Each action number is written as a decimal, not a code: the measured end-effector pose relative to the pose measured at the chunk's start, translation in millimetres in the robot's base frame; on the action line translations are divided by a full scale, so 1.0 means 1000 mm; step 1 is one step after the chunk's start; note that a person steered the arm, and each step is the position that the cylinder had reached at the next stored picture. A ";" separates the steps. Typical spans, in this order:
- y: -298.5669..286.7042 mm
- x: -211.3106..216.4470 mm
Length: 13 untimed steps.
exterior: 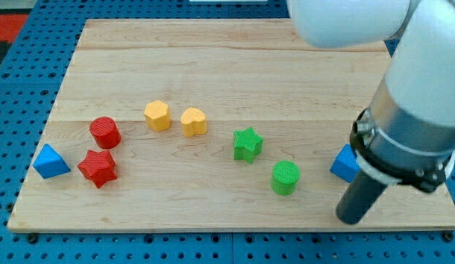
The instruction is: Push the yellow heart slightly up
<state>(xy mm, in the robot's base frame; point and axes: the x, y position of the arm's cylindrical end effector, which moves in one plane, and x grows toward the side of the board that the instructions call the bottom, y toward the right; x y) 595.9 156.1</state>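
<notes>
Resting on the board at lower right, my tip (352,217) touches nothing, well apart from the yellow heart (193,121) left of centre; arm half-hides a blue block (344,164).

A pale wooden board (235,66) with visible grain and plank seams is laid flat, filling most of the view. It is surrounded by a blue perforated surface (29,88), dotted with regular rows of small holes, seen at the view's left, right and bottom edges. A patch of red (11,26) is seen at the view's top left corner. The scene is evenly and brightly lit.
</notes>
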 end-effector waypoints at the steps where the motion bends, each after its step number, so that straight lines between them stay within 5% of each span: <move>1: 0.088 -0.028; 2: 0.132 -0.067; 4: 0.053 -0.201; 5: -0.015 -0.237; 6: -0.027 -0.212; 8: -0.156 -0.157; 10: -0.185 -0.098; 13: -0.208 -0.126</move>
<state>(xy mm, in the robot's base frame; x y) 470.1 -51.7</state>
